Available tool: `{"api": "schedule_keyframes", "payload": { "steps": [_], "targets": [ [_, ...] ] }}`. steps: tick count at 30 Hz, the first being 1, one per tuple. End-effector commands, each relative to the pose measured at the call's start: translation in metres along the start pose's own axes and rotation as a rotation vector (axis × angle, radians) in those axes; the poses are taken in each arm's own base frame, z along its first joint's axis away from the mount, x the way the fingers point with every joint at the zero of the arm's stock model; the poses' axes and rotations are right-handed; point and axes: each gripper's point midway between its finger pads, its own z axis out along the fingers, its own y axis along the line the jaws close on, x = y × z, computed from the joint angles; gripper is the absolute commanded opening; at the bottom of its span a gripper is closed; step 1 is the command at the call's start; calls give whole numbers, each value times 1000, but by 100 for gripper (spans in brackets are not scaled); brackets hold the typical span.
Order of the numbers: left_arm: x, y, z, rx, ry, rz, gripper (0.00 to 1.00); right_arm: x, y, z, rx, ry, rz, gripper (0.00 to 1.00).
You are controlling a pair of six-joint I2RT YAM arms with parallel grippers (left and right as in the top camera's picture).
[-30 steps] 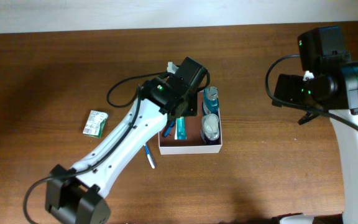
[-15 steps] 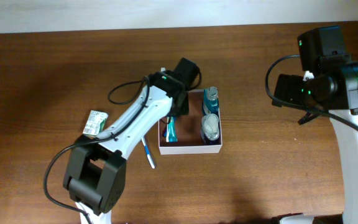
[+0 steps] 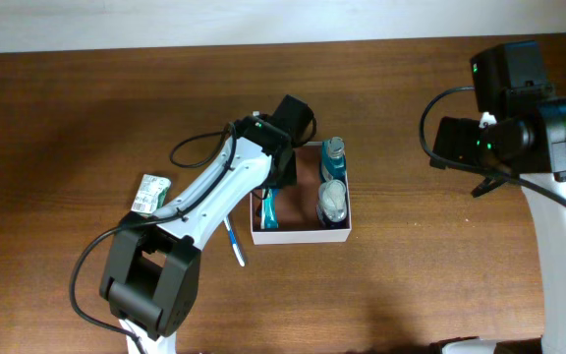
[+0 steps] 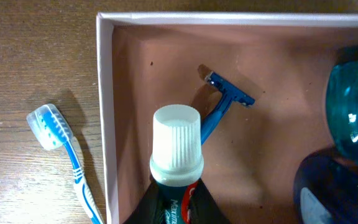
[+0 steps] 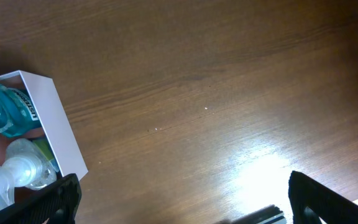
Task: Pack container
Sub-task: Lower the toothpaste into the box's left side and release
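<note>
The container (image 3: 303, 234) is a square white-walled box with a reddish-brown floor at mid table; its left wall (image 4: 104, 124) shows in the left wrist view. My left gripper (image 4: 176, 196) is shut on a toothpaste tube (image 4: 176, 149) with a white cap, held over the container's left part (image 3: 269, 206). A blue razor (image 4: 225, 99) lies on the floor beyond the cap. A blue bottle (image 3: 333, 157) and a clear spray bottle (image 3: 333, 202) lie along the right side. My right gripper (image 5: 179, 199) is open and empty over bare table, to the right of the container (image 5: 58, 124).
A blue-and-white toothbrush (image 4: 61, 149) lies on the table just outside the container's left wall (image 3: 235, 244). A green packet (image 3: 150, 194) lies further left. A black cable (image 3: 190, 147) loops behind the left arm.
My left arm has swung and carried the toothpaste tube leftward inside the container, closer to its left wall. The right arm has not moved.
</note>
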Motion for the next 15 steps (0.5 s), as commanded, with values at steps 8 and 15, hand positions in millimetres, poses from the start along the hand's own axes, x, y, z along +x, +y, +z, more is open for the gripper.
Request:
{"api": "schedule_keyframes", "payload": {
  "steps": [8, 15],
  "targets": [
    [-6, 0, -10, 7, -8, 8, 44, -3, -4, -1, 14, -13, 12, 98],
    [-23, 41, -86, 23, -63, -73, 41, -3, -4, -1, 14, -13, 12, 98]
  ]
}}
